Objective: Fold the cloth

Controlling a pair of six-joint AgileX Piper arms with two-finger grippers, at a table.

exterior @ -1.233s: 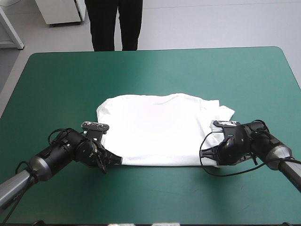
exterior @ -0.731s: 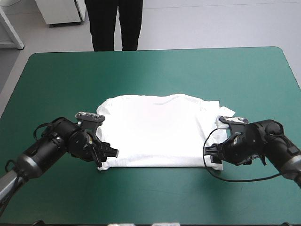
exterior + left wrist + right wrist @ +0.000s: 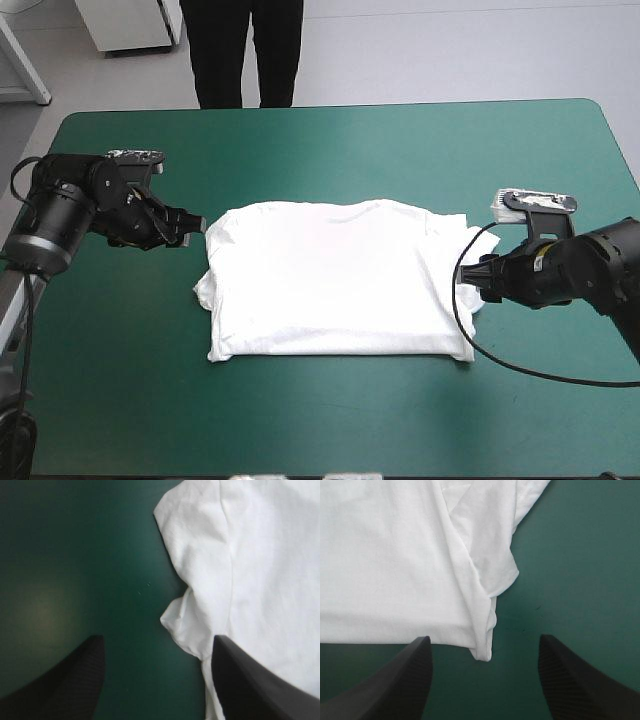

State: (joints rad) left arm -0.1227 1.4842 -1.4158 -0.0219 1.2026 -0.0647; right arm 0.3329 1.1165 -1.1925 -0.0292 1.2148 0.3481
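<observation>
1. At 6 o'clock, along the table's (image 3: 330,430) near edge, you have a broad strip of bare teal-green cover running corner to corner.
2. The T-shirt (image 3: 335,285) lies flat at the table's centre, well apart from every edge.
3. At 3 o'clock of the shirt, your right gripper (image 3: 472,280) is spread wide and holds nothing. Both black fingers sit over bare cover, and the shirt's corner lies just ahead between them. That arm fills most of the room toward the right edge.
4. At 10 o'clock of the shirt, your left gripper (image 3: 192,227) is also spread wide and empty. One finger is over bare cover and the other over the shirt's border, with a sleeve ahead between them. Its arm sits near the table's left edge.
5. At 12 o'clock, a wide band of bare cover runs along the far edge.
6. The shirt is white and folded into a rough rectangle with a straight near edge. One sleeve bulges out at 9 o'clock. The other is tucked along the 3 o'clock side, with its tip showing at 2 o'clock.
</observation>
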